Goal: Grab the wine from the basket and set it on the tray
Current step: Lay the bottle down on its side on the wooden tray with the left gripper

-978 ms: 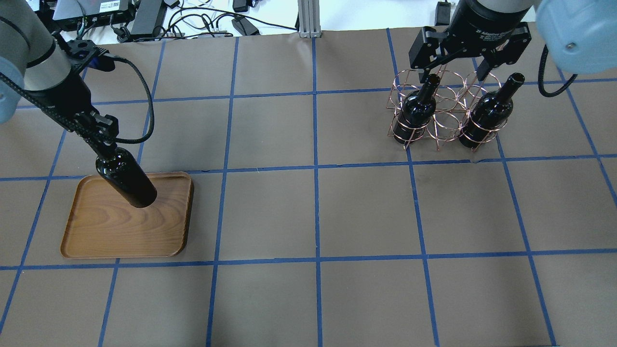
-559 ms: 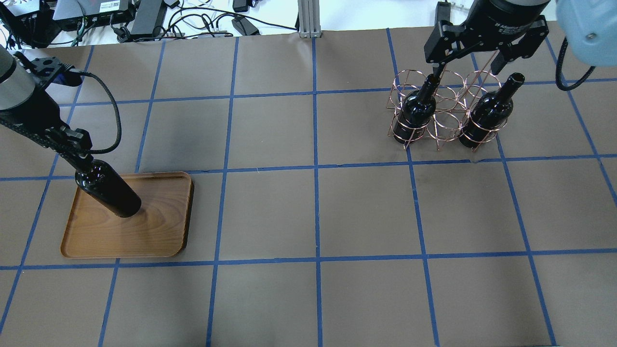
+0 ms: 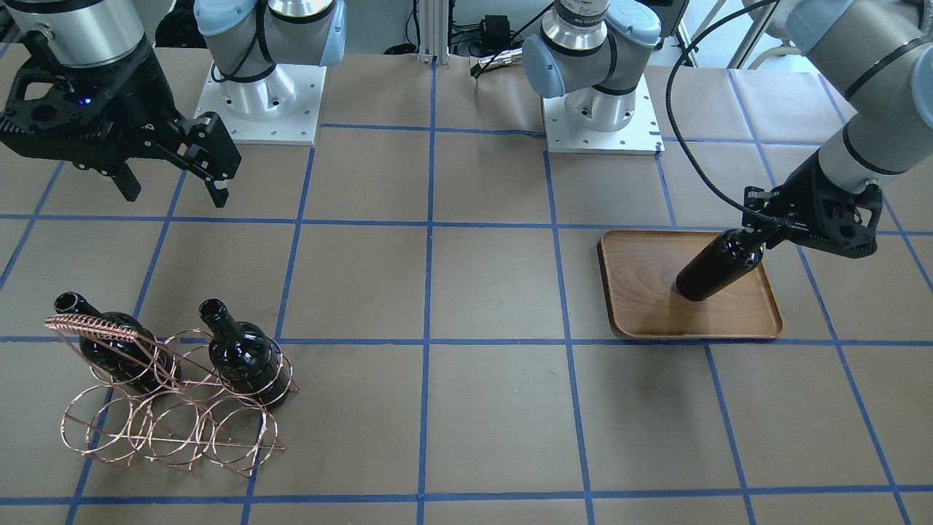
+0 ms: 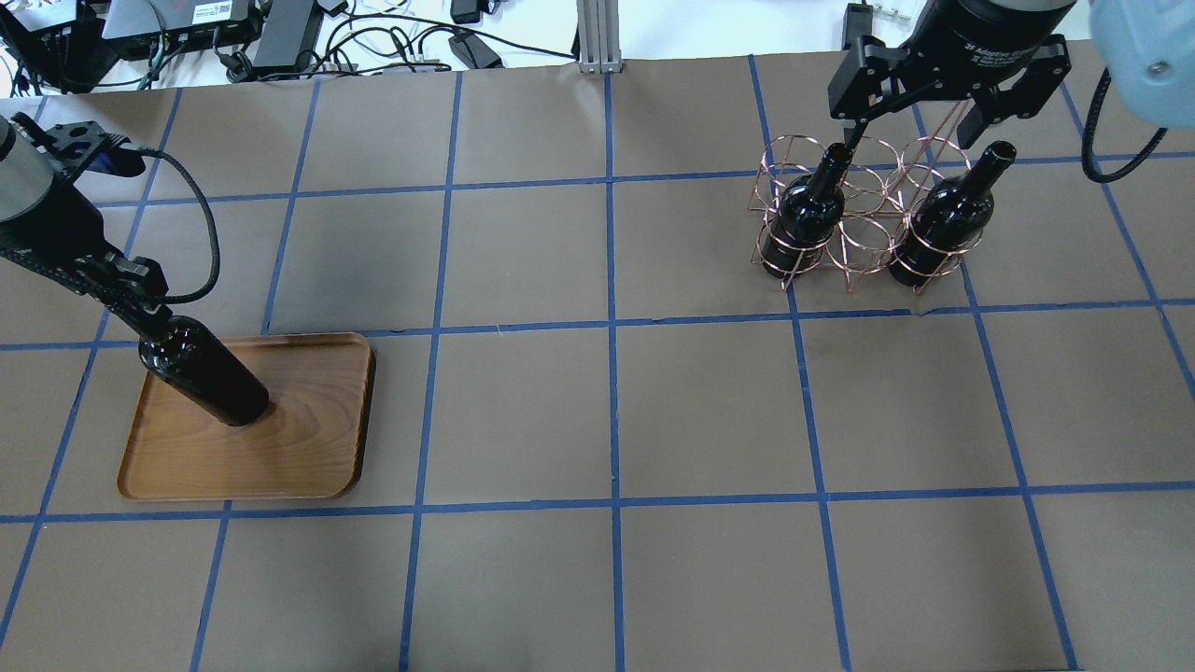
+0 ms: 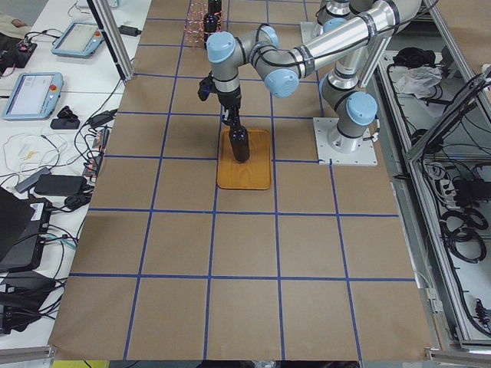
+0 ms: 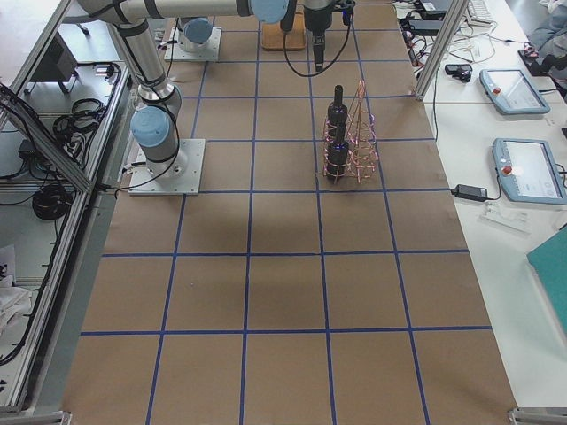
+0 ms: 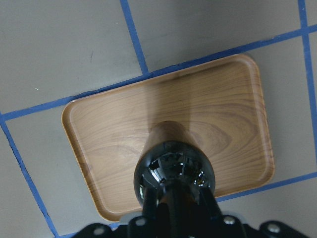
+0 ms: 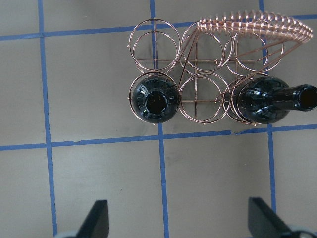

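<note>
My left gripper [image 4: 142, 301] is shut on the neck of a near-black wine bottle [image 4: 203, 375]. It holds the bottle upright with its base at the floor of the brown wooden tray [image 4: 299, 439]; I cannot tell whether it touches. The left wrist view shows the bottle's shoulder [image 7: 174, 168] over the tray [image 7: 223, 114]. My right gripper [image 4: 920, 117] is open and empty, above the far side of the copper wire basket [image 4: 864, 219]. Two more bottles [image 4: 805, 213] [image 4: 943, 224] stand in the basket's end rings, and the middle ring [image 8: 198, 99] is empty.
Brown paper with blue tape grid lines [image 4: 611, 322] covers the table. Cables and power bricks [image 4: 280, 37] lie beyond the far edge. The two arm bases [image 3: 262, 95] [image 3: 598, 102] stand at the robot's side. The basket's coiled handle bar [image 3: 91, 328] leans beside one bottle.
My left arm carried the bottle to the left and down over the tray. My right gripper, still open, moved slightly to the right.
</note>
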{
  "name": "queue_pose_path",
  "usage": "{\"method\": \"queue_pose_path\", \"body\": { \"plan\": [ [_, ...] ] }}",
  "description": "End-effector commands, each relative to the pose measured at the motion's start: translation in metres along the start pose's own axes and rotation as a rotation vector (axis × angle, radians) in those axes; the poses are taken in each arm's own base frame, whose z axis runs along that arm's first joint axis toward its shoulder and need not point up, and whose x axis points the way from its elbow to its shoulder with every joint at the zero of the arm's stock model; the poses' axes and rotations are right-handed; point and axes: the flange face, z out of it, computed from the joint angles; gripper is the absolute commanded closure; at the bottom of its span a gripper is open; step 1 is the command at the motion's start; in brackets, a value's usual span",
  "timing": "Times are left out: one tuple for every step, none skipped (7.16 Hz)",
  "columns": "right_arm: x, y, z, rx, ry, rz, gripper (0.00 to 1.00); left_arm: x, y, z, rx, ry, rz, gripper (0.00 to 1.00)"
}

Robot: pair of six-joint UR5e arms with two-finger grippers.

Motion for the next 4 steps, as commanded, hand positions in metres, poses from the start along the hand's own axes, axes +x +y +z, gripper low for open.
{"method": "queue_pose_path", "body": {
  "plan": [
    [0.000, 0.000, 0.000, 0.002, -0.003, 0.001, 0.00, -0.001, -0.001, 0.002, -0.004, 0.003, -0.007, 0.41],
    [-0.002, 0.001, 0.000, 0.001, -0.003, -0.002, 0.00, 0.002, -0.002, 0.000, -0.002, -0.001, -0.006, 0.15],
    [-0.002, 0.001, 0.000, 0.002, -0.003, -0.004, 0.00, 0.004, -0.001, -0.004, -0.005, -0.005, -0.005, 0.07],
    [-0.002, 0.001, 0.000, 0.002, -0.003, -0.004, 0.00, 0.010, 0.003, -0.016, -0.001, -0.013, -0.022, 0.03]
  ]
}}
